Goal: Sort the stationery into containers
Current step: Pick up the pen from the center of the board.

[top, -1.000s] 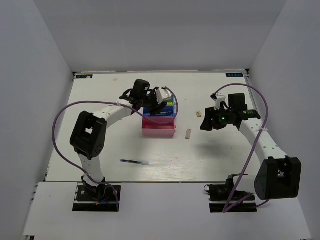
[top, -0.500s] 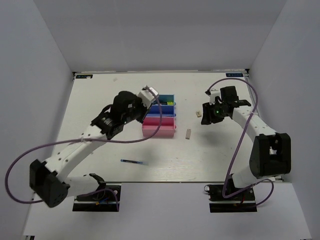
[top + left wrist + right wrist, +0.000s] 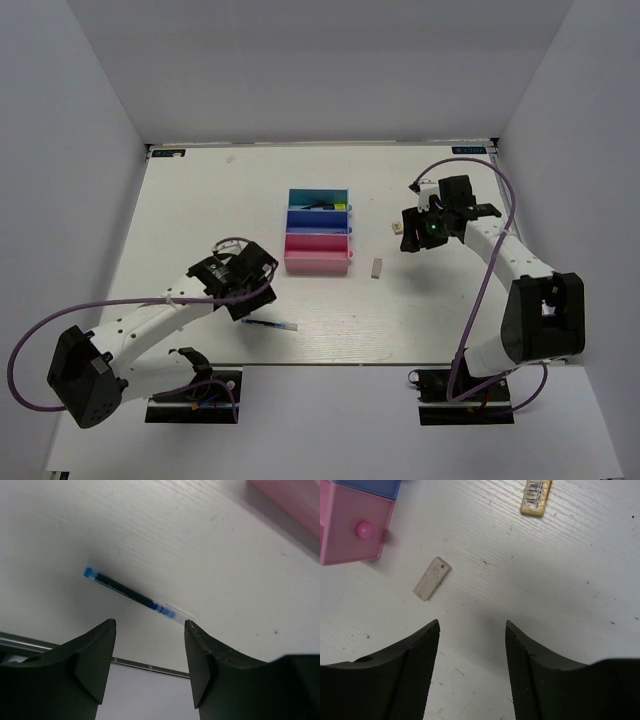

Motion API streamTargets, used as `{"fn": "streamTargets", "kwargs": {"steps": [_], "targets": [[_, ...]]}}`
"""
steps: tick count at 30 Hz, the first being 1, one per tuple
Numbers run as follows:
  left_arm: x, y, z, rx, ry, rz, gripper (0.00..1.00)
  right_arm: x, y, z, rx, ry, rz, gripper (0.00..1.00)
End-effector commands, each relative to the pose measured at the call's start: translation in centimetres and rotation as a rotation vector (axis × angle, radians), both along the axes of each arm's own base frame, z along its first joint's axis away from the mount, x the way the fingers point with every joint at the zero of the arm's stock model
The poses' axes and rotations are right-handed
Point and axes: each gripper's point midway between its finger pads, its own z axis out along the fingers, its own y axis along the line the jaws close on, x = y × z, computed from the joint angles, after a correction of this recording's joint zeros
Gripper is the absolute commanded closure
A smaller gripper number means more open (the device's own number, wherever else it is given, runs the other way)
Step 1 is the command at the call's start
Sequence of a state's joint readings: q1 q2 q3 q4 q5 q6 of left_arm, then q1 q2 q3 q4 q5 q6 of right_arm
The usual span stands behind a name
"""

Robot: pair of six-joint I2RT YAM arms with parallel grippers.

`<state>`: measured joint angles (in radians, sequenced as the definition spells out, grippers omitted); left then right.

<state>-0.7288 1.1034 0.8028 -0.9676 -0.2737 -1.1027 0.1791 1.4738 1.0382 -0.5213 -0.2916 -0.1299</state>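
Left gripper (image 3: 149, 630): jaws wide apart, nothing between them, hanging low over the table (image 3: 235, 555).
Pen (image 3: 132, 595): thin and dark blue, flat on the table just ahead of the left gripper. It slants across the line of the gap and touches neither finger.
Right gripper (image 3: 472, 630): jaws spread, holding nothing.
Plain eraser (image 3: 432, 578): whitish, lying just ahead of this gripper's fingertips, off toward one side and touching nothing.
Labelled eraser (image 3: 536, 497): beige with a barcode, farther ahead on the other side, well apart from the plain one.
Pink bin (image 3: 350, 530): beyond the plain eraser, out to the side of the right gripper.
Blue bin (image 3: 370, 486): joined to the pink bin's far end.
Teal bin (image 3: 300, 197): last in the row, farthest from the left gripper.
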Motion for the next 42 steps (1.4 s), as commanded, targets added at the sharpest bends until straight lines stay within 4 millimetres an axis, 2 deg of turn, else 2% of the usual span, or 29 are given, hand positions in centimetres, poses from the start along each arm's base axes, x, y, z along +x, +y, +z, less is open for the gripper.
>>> {"fn": "streamTargets", "kwargs": {"steps": [1, 2, 3, 5, 6, 7, 10, 18, 23, 26, 27, 30, 33, 35, 37, 38, 39, 40, 41, 42], "targets": [[0.2, -1.6, 0.6, -0.108, -0.015, 0.293, 0.32, 0.2, 0.0, 1.6, 0.016, -0.063, -0.016, 0.40], [0.2, -1.4, -0.2, -0.109, -0.019, 0.342, 0.32, -0.1, -0.1, 1.3, 0.015, -0.053, -0.016, 0.40], [0.5, -1.7, -0.3, -0.125, -0.033, 0.350, 0.32, 0.1, 0.0, 1.6, 0.020, -0.066, -0.016, 0.40], [0.3, -1.3, -1.3, -0.140, -0.024, 0.462, 0.36, -0.1, 0.0, 1.8, 0.023, -0.071, -0.013, 0.40], [-0.2, -0.5, -2.5, -0.116, -0.011, 0.494, 0.38, -0.1, 0.0, 1.8, 0.027, -0.073, -0.014, 0.40], [-0.2, -0.4, -2.9, -0.147, -0.008, 0.588, 0.43, -0.1, 0.0, 1.9, 0.029, -0.077, -0.014, 0.40], [-0.3, -0.1, -4.6, -0.183, -0.007, 0.705, 0.47, -0.1, 0.1, 2.2, 0.032, -0.086, -0.012, 0.40], [0.3, -0.1, -5.8, -0.127, -0.003, 0.790, 0.47, -0.3, -0.1, 2.7, 0.042, -0.099, -0.021, 0.40], [0.3, 0.6, -7.3, -0.084, 0.039, 0.845, 0.48, -0.4, -0.2, 3.2, 0.046, -0.116, -0.021, 0.40], [-0.2, 0.7, -8.2, -0.064, 0.080, 0.861, 0.60, -0.4, -0.3, 3.4, 0.050, -0.121, -0.029, 0.40], [-0.3, 0.7, -8.2, -0.061, 0.085, 0.866, 0.71, -0.4, -0.4, 3.5, 0.050, -0.123, -0.032, 0.40], [-0.8, 0.6, -8.9, -0.046, 0.120, 0.870, 0.85, -0.3, -0.5, 3.7, 0.051, -0.136, -0.038, 0.40], [-1.3, 0.7, -9.3, -0.033, 0.137, 0.859, 0.89, -0.4, -0.6, 3.8, 0.060, -0.135, -0.042, 0.40], [-1.1, 0.4, -9.2, -0.043, 0.133, 0.827, 0.93, -0.4, -0.6, 4.0, 0.067, -0.141, -0.044, 0.40], [-0.3, 0.1, -8.2, -0.047, 0.102, 0.734, 0.96, -0.3, -0.7, 4.1, 0.073, -0.143, -0.046, 0.40], [0.4, -0.4, -7.1, -0.052, 0.082, 0.700, 0.99, -0.3, -0.7, 4.2, 0.075, -0.144, -0.048, 0.40], [1.9, -0.8, -5.4, -0.064, 0.012, 0.667, 1.00, -0.4, -0.7, 4.2, 0.075, -0.143, -0.048, 0.40], [2.8, -1.7, -3.4, -0.063, -0.025, 0.560, 1.00, -0.4, -0.8, 4.2, 0.076, -0.144, -0.052, 0.40], [2.8, -1.6, -2.7, -0.040, -0.040, 0.523, 1.00, -0.4, -0.8, 4.2, 0.077, -0.144, -0.052, 0.40], [4.6, -2.3, 0.2, -0.062, -0.119, 0.506, 1.00, -0.3, -0.8, 4.3, 0.081, -0.150, -0.052, 0.40]]}}
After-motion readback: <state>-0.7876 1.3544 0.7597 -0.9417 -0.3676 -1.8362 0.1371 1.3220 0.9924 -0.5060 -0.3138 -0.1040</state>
